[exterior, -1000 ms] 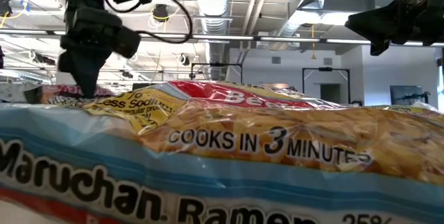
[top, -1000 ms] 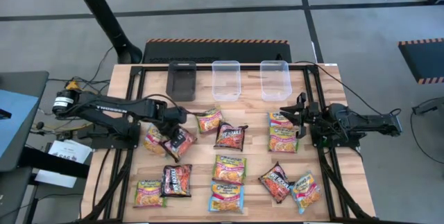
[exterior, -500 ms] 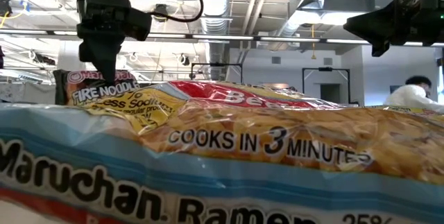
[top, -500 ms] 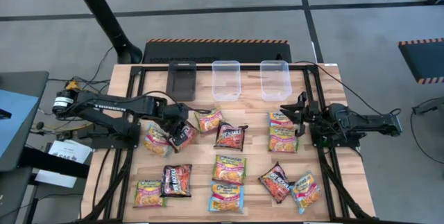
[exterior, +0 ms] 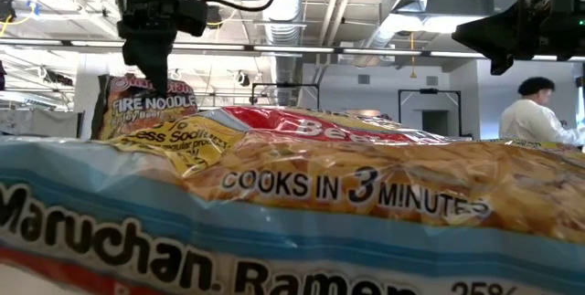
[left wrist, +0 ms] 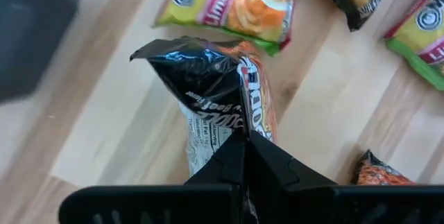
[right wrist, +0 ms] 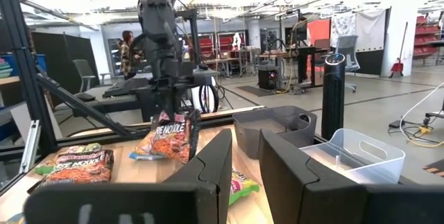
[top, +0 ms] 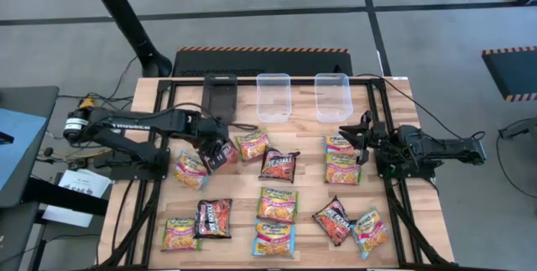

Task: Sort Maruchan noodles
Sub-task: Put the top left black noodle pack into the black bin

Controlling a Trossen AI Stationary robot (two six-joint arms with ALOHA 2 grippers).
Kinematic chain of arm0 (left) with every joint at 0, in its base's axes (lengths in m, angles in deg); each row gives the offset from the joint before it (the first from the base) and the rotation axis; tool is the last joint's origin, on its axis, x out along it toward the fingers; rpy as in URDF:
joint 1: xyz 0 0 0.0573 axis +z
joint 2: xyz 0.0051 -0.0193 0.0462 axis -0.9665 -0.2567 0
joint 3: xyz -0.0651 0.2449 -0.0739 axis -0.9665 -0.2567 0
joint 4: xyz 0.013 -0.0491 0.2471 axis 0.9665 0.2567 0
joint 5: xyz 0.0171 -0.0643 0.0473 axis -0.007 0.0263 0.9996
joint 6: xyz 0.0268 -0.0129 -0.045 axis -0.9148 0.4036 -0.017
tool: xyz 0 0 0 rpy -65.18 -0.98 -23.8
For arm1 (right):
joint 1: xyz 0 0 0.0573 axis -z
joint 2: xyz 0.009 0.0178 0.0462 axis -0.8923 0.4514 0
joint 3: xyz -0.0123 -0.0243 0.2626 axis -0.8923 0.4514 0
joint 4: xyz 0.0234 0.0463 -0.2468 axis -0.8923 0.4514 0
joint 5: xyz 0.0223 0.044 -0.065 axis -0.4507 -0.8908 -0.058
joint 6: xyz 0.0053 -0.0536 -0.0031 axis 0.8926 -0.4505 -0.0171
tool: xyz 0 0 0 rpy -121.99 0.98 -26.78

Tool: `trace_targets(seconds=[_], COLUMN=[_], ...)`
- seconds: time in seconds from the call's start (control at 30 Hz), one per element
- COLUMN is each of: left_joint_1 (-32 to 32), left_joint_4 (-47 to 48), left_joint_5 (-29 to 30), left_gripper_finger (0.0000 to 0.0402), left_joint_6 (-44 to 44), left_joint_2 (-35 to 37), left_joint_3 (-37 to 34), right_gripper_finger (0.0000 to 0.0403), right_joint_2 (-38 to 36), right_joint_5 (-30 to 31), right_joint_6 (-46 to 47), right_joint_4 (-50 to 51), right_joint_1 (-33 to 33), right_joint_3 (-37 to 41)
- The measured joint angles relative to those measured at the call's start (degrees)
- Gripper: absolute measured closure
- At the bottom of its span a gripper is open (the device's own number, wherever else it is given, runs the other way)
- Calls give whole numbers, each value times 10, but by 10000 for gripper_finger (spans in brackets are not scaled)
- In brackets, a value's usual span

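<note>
The left gripper (top: 215, 148) hangs above the wooden table (top: 306, 141), its jaws clenched on the top edge of a shiny black Maruchan noodle packet (top: 218, 154), which dangles clear of the tabletop near the black box (top: 220, 97). The other flat plastic noodle packets (top: 277, 204) lie spread over the table in front of two clear plastic tubs (top: 273, 96). The right gripper (top: 353, 143) waits above the table's right side over a green-edged packet (top: 341, 143), jaws parted and holding nothing. A person in white (exterior: 535, 117) stands in the room behind.
</note>
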Motion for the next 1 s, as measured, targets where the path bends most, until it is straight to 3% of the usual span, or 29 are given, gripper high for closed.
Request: trace_targets(seconds=[1.0], left_joint_1=[96], left_joint_4=[38], left_joint_5=[5], left_gripper_finger=[401], left_joint_6=[-115], left_joint_2=[0], left_joint_3=[27], right_gripper_finger=[303], right_joint_2=[0], right_joint_5=[0], right_joint_6=[0], right_joint_4=[0], right_joint_1=[0], right_joint_3=[0])
